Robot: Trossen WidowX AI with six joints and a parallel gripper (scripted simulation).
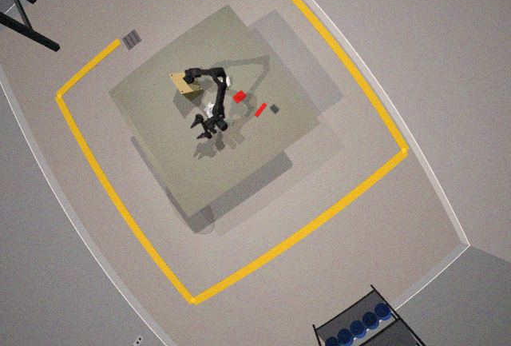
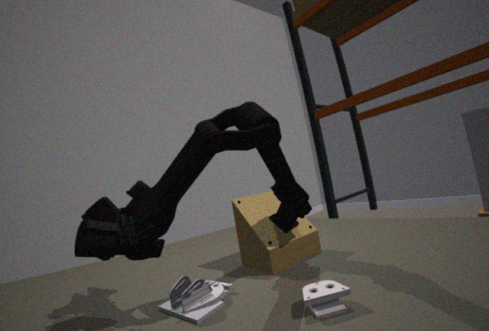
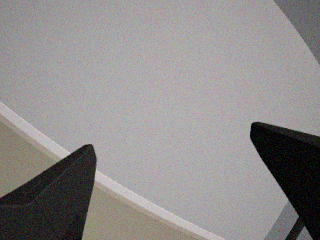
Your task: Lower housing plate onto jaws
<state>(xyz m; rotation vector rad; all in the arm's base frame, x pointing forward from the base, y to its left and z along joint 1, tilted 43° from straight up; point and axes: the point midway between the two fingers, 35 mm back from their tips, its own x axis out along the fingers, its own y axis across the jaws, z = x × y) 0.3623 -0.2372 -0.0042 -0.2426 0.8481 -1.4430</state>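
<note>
The two grey jaws (image 2: pixel 199 294) stand side by side on a white ribbed base (image 2: pixel 195 314); this assembly (image 1: pixel 209 109) is partly covered by the arm in the top view. The white housing plate (image 2: pixel 327 290) (image 1: pixel 228 81) has two round holes and rests on a ribbed stand (image 2: pixel 331 309), apart from the jaws and to their right in the exterior view. My gripper (image 1: pixel 195 131) (image 3: pixel 175 140) is open and empty, raised beside the jaw assembly and away from the plate. The wrist view shows only wall and a floor edge between the fingers. The jaw stubs and pins cannot be made out.
A wooden wedge block (image 1: pixel 179 82) (image 2: pixel 294 254) carries the arm's base behind the parts. A red block (image 1: pixel 239 96), a red bar (image 1: pixel 260 109) and a small dark block (image 1: pixel 274 108) lie on the mat (image 1: pixel 231 173). The arm passes above the space between the jaws and plate.
</note>
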